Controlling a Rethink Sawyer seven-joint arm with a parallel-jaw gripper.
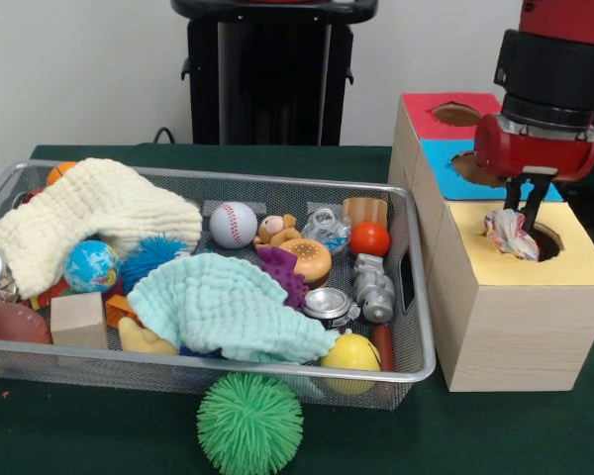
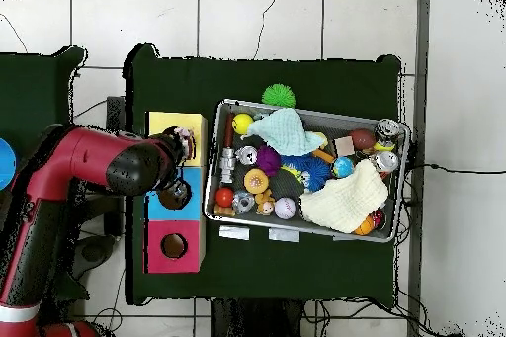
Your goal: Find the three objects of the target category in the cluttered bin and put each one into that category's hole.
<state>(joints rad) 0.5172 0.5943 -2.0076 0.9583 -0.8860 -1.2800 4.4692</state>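
A plain white wall (image 1: 79, 69) fills the upper left of the front view. Below, the overhead view shows pale floor tiles (image 2: 257, 17) around the dark green table (image 2: 296, 76).

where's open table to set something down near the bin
Bare green cloth lies in front of the cluttered bin on either side of the green spiky ball, and behind its far rim. The bin is packed; the gap to the yellow-topped box is narrow.
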